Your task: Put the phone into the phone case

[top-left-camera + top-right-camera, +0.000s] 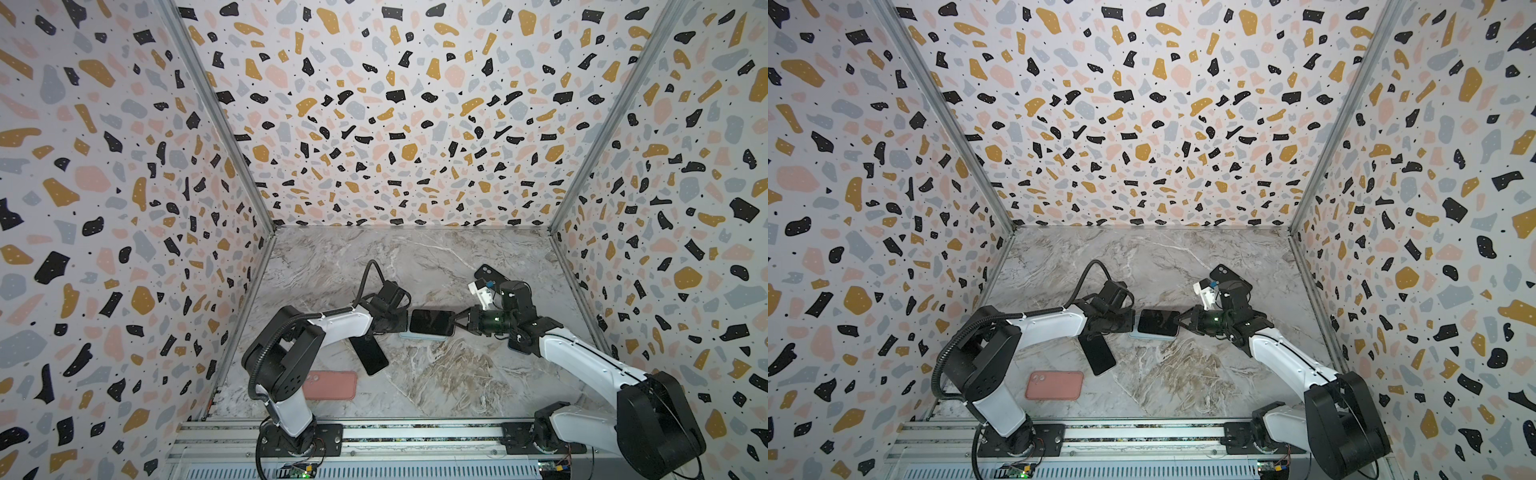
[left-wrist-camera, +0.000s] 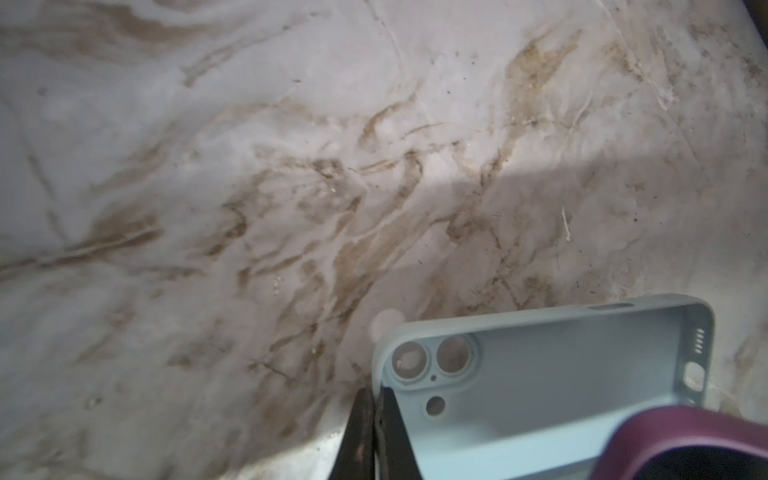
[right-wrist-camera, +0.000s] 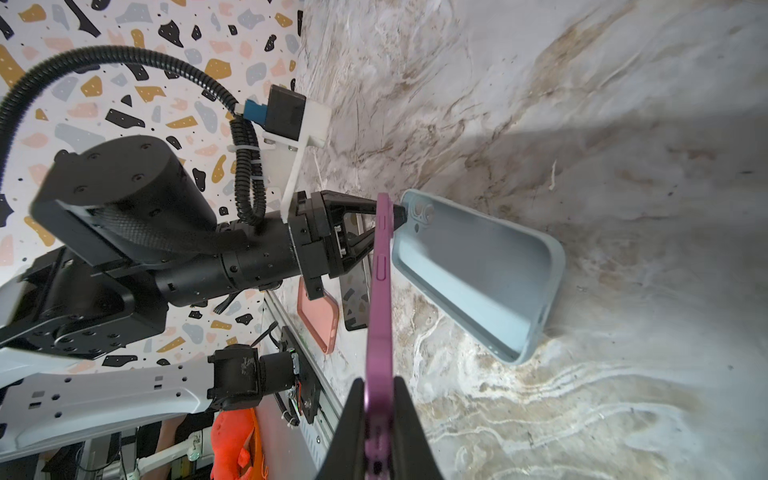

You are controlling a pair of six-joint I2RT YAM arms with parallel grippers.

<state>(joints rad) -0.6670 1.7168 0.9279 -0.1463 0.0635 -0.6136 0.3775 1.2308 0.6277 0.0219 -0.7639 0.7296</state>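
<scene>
In both top views the phone (image 1: 431,322) (image 1: 1158,323), purple-edged with a dark screen facing up, hangs just over the light blue phone case (image 1: 419,337) (image 1: 1152,336). My right gripper (image 1: 455,322) (image 3: 379,415) is shut on the phone's (image 3: 380,311) right end. My left gripper (image 1: 405,326) (image 2: 376,415) is shut on the case's (image 2: 561,374) rim at the camera-hole end. In the right wrist view the case (image 3: 478,270) lies open side toward the phone, with a gap that narrows toward the left gripper. The phone (image 2: 685,440) covers part of the case in the left wrist view.
A second dark phone (image 1: 370,353) lies under the left arm. A pink case (image 1: 330,385) rests near the front left by the rail. A black case (image 1: 490,274) sits behind the right wrist. Patterned walls close in the marble table (image 1: 457,374) on three sides.
</scene>
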